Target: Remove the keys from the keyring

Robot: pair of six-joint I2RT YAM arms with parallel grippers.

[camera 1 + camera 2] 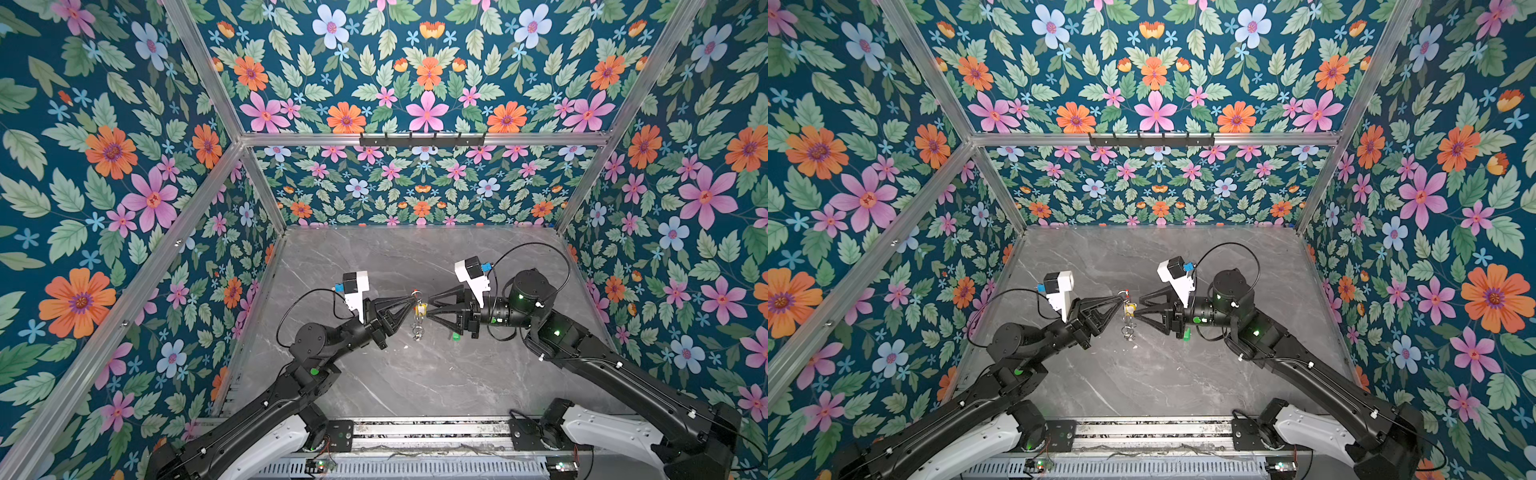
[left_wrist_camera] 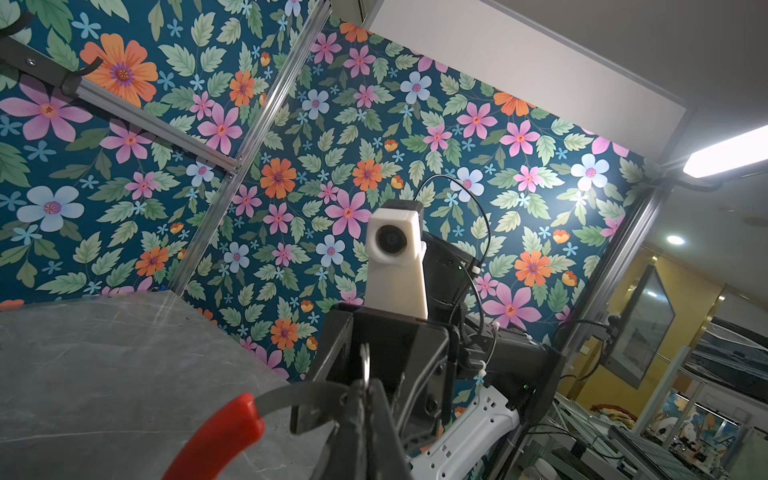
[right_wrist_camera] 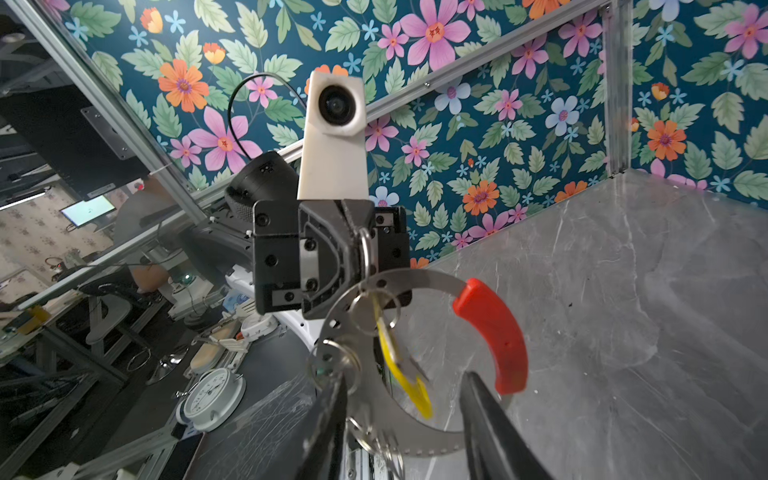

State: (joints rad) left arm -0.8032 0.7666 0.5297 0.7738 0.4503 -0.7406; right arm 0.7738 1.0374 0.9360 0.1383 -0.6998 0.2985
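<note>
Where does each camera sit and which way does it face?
Both top views: high at the front, looking down and back at the table; both arms show, left gripper and right gripper flanking the keyring.
Left wrist: on the left arm, facing the right arm's camera; its shut gripper shows.
Right wrist: on the right arm, facing the left arm's camera; its open fingers show.
Shared: both wrist views show the keyring's red part.

Left pincer [image 1: 1120,300] closed on keyring [image 1: 1127,321] top; keyring hangs edge-on above grey surface [image 1: 1163,374]. Right pincer [image 1: 1139,308] spread, just beside yellow-tag key [image 1: 1131,308].
</note>
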